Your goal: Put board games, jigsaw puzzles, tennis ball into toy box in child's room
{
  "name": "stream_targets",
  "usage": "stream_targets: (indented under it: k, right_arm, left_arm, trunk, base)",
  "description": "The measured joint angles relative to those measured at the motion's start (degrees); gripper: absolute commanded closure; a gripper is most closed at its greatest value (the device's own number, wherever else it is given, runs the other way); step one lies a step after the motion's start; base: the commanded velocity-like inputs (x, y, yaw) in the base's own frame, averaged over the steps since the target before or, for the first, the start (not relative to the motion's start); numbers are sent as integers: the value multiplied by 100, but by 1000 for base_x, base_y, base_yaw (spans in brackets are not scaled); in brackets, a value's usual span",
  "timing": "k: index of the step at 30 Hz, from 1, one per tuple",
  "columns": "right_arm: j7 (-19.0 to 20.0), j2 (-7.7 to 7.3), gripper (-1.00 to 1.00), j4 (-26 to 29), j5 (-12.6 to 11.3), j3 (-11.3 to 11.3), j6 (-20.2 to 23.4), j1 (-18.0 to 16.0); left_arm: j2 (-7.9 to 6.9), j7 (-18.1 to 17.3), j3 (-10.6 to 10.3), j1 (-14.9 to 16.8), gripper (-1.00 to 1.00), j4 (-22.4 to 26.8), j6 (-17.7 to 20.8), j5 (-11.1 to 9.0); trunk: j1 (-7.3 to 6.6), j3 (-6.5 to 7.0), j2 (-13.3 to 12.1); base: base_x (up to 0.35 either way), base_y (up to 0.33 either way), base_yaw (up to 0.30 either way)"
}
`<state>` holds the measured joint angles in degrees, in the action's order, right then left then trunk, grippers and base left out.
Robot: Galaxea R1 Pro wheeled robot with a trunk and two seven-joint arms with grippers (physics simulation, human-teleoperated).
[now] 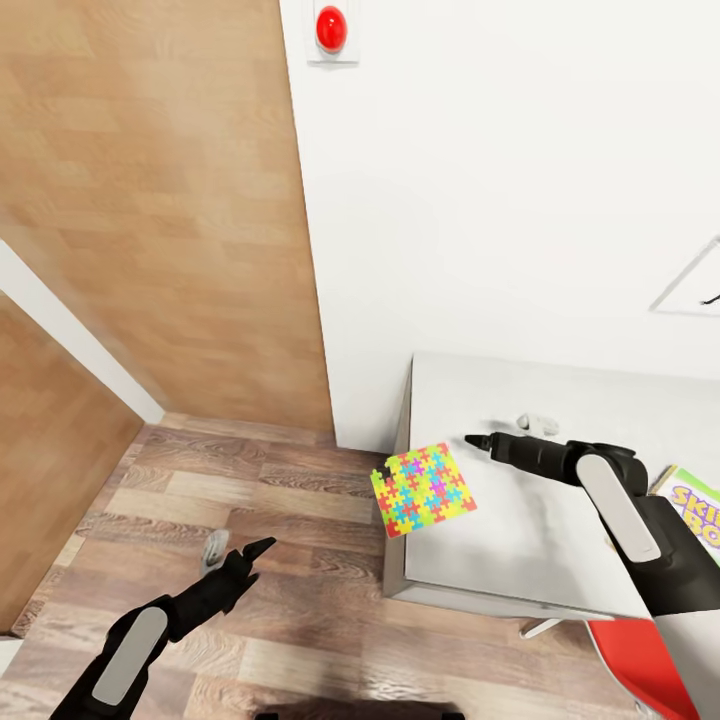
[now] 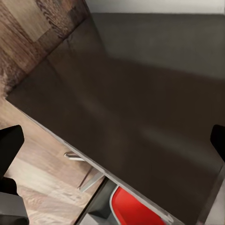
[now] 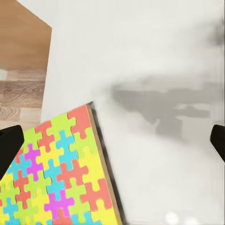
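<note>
A multicoloured jigsaw puzzle point(image 1: 423, 490) is seen at the near left corner of the light-grey counter point(image 1: 540, 520), overhanging its edge above the wood floor point(image 1: 290, 560). It is not gripped: the right gripper point(image 1: 470, 440) is poised just beside it with fingers spread apart. The left gripper point(image 1: 240, 560) hangs open and empty over the floor. A Skip-Bo game box point(image 1: 695, 505) lies at the counter's right. Most of the task is judged undone. Bare counter surface is available behind the puzzle.

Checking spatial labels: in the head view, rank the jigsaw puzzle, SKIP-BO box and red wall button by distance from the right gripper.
From the right gripper:
1. Jigsaw puzzle, just beside it, overhanging the table's corner.
2. SKIP-BO box, toward the table's right edge.
3. Red wall button, high on the wall.
</note>
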<state>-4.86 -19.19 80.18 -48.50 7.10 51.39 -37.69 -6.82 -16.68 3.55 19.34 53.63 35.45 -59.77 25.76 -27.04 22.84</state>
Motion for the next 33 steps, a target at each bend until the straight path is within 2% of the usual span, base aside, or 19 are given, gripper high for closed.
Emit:
stream_targets:
  k: [6,11,14,17,27,33]
  right_arm:
    - [-3,-9,-100,256,3,-33,8,113]
    - [-5,-14,-100,603,4,-121,16,284]
    - [-3,-15,-100,897,-3,-278,24,487]
    - [-2,-17,-100,1011,-5,-402,29,590]
    - [0,-22,-100,1161,-3,-696,26,727]
    - [0,-21,-100,1187,-3,-760,24,751]
  left_arm:
    - [-10,-101,-4,30,-100,-7,-38,6]
    - [-18,-369,-6,95,-100,-46,-75,24]
    - [-32,-673,-4,171,-100,-121,-97,32]
    - [-39,-833,2,221,-100,-202,-119,36]
    - [-52,-1164,-12,405,-100,-363,-308,46]
    - [-52,-1350,-29,452,-100,-393,-362,47]
  trunk:
    - [0,0,0]
    - [0,0,0]
    - [0,0,0]
    - [0,0,0]
    - [0,0,0]
    - [0,0,0]
  base:
    - [0,0,-190]
    - [0,0,-238]
    - [0,0,-253]
    - [0,0,-218]
    - [0,0,-103]
    - [0,0,-33]
